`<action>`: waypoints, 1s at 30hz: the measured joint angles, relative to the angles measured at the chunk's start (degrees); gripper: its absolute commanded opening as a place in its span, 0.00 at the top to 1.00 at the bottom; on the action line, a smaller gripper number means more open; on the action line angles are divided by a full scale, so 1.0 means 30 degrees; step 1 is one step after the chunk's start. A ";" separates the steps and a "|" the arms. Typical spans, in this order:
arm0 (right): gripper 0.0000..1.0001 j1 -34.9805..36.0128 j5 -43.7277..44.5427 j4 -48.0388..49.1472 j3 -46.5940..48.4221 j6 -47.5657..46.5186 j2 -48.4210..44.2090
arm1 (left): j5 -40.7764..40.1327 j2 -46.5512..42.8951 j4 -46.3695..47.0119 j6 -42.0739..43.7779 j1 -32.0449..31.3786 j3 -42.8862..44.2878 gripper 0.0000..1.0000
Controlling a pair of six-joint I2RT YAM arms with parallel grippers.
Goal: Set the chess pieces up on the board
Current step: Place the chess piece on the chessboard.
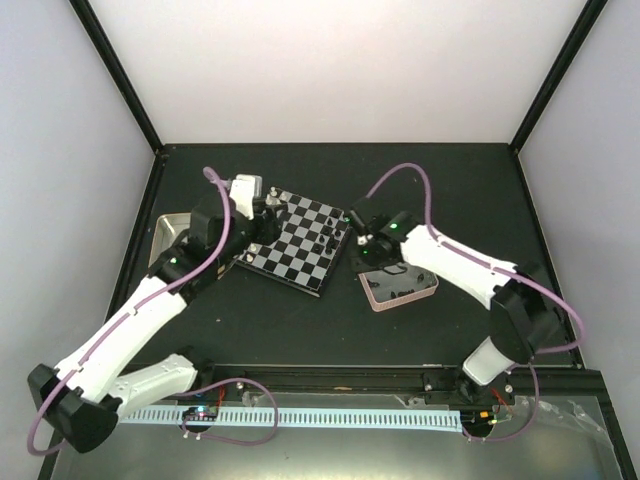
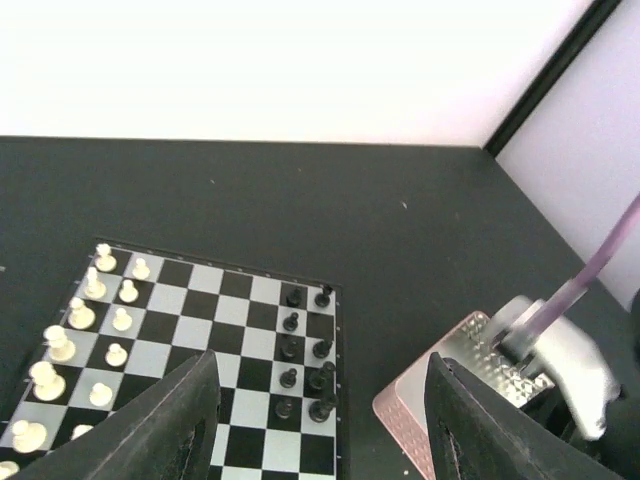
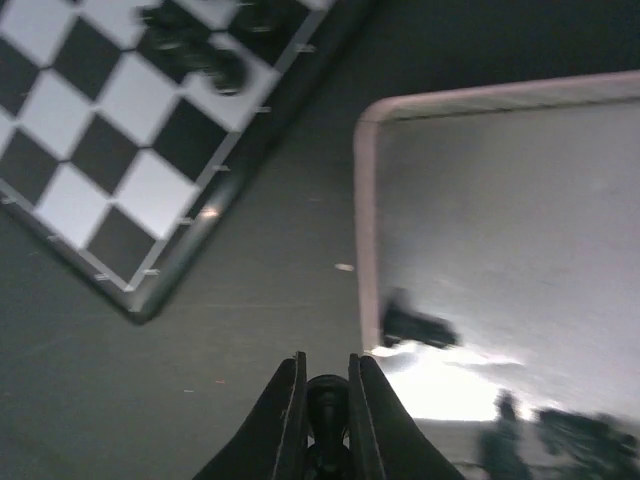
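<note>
Black and glossy, a small chess piece (image 3: 327, 392) is pinched between the right fingers (image 3: 292, 405), which are closed tight on it so that only its rounded top shows. They hang right at the left rim of the pink-rimmed tin (image 3: 364, 200), above the strip of dark table (image 3: 200, 400) that separates the tin from the near corner of the chessboard (image 3: 100, 150). Inside the tin, loose black pieces (image 3: 418, 326) lie on the grey floor. One is near the rim and the others are blurred toward the lower edge.

The left fingers (image 2: 175, 420) stand well apart with nothing between them, above the near side of the board. Below them, cream-white pieces (image 2: 95, 320) line the two outer rows along the board's left edge. Black pieces (image 2: 305, 350) already stand in the two rows along its right edge, the side nearest the pink tin.

From overhead, the board sits turned at an angle in the middle of the table, between the two arms. The pink tin lies just to its right, near it but not touching. A second metal tin (image 1: 160, 232) lies at the left edge of the table, partly hidden behind the left arm (image 1: 150, 300).
</note>
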 measured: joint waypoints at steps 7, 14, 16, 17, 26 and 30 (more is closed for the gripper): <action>0.95 0.3293 -0.0255 0.0204 0.3614 0.0080 0.4459 | -0.1574 -0.2484 0.0029 -0.0291 0.0007 -0.0568 0.40; 0.94 0.4233 -0.0197 0.0219 0.5916 -0.0146 0.8320 | -0.1989 -0.3038 -0.0124 -0.0364 0.0058 -0.0634 0.39; 0.94 0.4233 -0.0233 0.0240 0.6047 -0.0270 0.8823 | -0.2033 -0.3133 -0.0204 -0.0372 0.0095 -0.0663 0.39; 0.94 0.4226 -0.0240 0.0233 0.6054 -0.0299 0.8939 | -0.2062 -0.3184 -0.0233 -0.0379 0.0095 -0.0670 0.39; 0.91 0.4233 -0.0415 0.0306 0.6849 -0.0415 0.9537 | -0.2091 -0.3424 -0.0277 -0.0379 0.0109 -0.0758 0.39; 0.85 0.4233 -0.0495 0.0321 0.6863 -0.0444 0.9573 | -0.2098 -0.3424 -0.0452 -0.0379 0.0109 -0.0896 0.39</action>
